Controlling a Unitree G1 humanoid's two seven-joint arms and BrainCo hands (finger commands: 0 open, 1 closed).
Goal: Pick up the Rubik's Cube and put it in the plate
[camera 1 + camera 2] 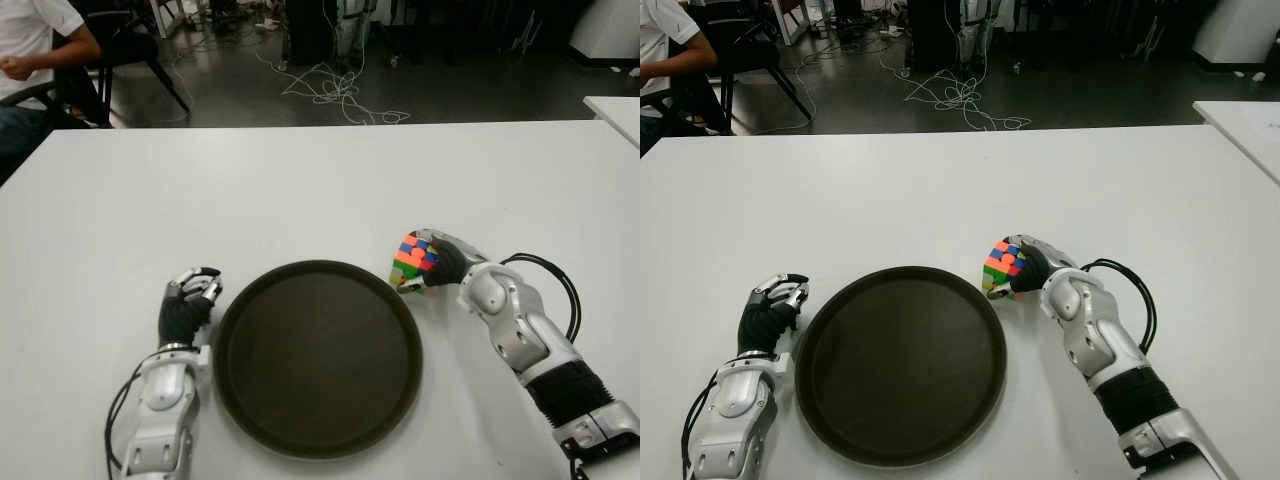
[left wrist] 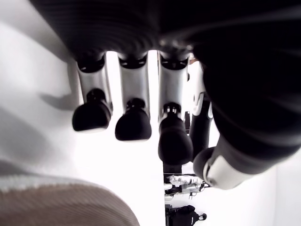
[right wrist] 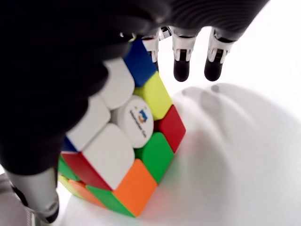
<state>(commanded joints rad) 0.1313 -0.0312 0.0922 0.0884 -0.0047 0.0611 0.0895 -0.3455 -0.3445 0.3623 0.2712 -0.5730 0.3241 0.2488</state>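
Silver-grey shelled forearms with black ribbed wrist cuffs. Black palms on left hand (image 1: 188, 300) and right hand (image 1: 446, 262); silver fingers (image 2: 132, 101), black rounded tips. Black cables looped beside each forearm.

White table (image 1: 300, 190), dark round plate (image 1: 318, 358) lying on its near middle

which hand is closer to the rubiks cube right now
Right. The right hand is open around the Rubik's Cube beside the plate's right rim; the left hand shows across the plate, off its left rim.

Glossy plastic Rubik's Cube (image 3: 127, 150), matt plate (image 1: 318, 357)
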